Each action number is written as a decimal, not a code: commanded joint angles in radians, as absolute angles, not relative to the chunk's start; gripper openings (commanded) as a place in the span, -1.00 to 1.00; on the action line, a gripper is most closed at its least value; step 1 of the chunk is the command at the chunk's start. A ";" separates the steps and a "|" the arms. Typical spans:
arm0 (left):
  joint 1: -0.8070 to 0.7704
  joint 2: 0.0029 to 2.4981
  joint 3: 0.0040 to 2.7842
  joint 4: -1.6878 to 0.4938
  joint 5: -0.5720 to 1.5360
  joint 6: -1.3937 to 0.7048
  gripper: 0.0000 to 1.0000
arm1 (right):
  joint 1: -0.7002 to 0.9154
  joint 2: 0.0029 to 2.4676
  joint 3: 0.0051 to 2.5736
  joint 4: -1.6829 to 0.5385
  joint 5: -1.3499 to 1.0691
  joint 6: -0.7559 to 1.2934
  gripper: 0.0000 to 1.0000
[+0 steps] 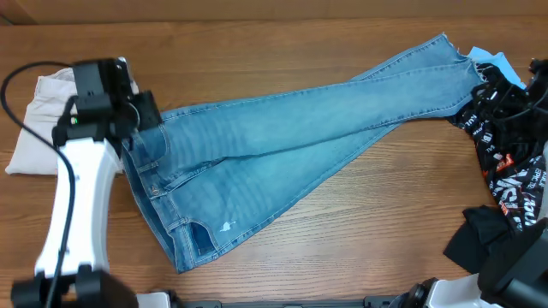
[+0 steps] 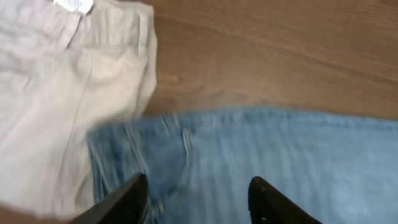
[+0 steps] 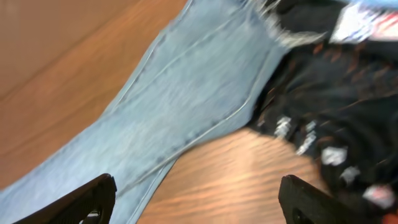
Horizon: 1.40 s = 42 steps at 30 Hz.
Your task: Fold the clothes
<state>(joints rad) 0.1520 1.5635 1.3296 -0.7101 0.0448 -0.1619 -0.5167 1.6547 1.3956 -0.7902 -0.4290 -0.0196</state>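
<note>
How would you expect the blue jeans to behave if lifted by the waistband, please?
Probably floppy: the jeans lie flat and wrinkled on the table, so the legs would likely drape and drag. The layered denim looks fairly heavy, not fragile.

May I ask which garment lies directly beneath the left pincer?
The light-blue jeans, at the waistband; the beige trousers lie just beside, the black jersey far off.
</note>
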 commanded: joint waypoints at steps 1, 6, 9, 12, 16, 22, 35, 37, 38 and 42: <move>0.178 1.669 1.408 -0.707 0.105 -0.107 0.10 | -0.469 1.650 1.411 -0.821 -0.436 -0.035 0.75; 0.206 1.800 1.426 -0.673 0.105 -0.107 0.11 | -0.427 1.650 1.411 -0.847 -0.420 -0.034 0.72; 0.229 1.861 1.427 -0.640 0.106 -0.104 0.10 | -0.413 1.650 1.411 -0.857 -0.420 -0.035 0.71; 0.256 1.912 1.426 -0.607 0.126 -0.091 0.09 | -0.405 1.650 1.411 -0.865 -0.420 -0.035 0.70; 0.281 1.981 1.426 -0.562 0.131 -0.074 0.09 | -0.405 1.650 1.411 -0.873 -0.420 -0.035 0.70; 0.319 2.067 1.426 -0.539 0.113 -0.068 0.11 | -0.405 1.650 1.411 -0.889 -0.420 -0.035 0.69; 0.477 2.080 1.501 -0.508 0.068 -0.021 0.15 | -0.405 1.650 1.411 -0.904 -0.420 -0.034 0.68; 0.490 2.080 1.523 -0.515 0.067 -0.020 0.16 | -0.405 1.650 1.411 -0.906 -0.420 -0.034 0.68; 0.494 2.080 1.535 -0.522 0.067 -0.013 0.16 | -0.405 1.650 1.411 -0.907 -0.420 -0.034 0.68; 0.502 2.080 1.586 -0.565 0.067 0.004 0.23 | -0.405 1.650 1.411 -0.908 -0.420 -0.034 0.68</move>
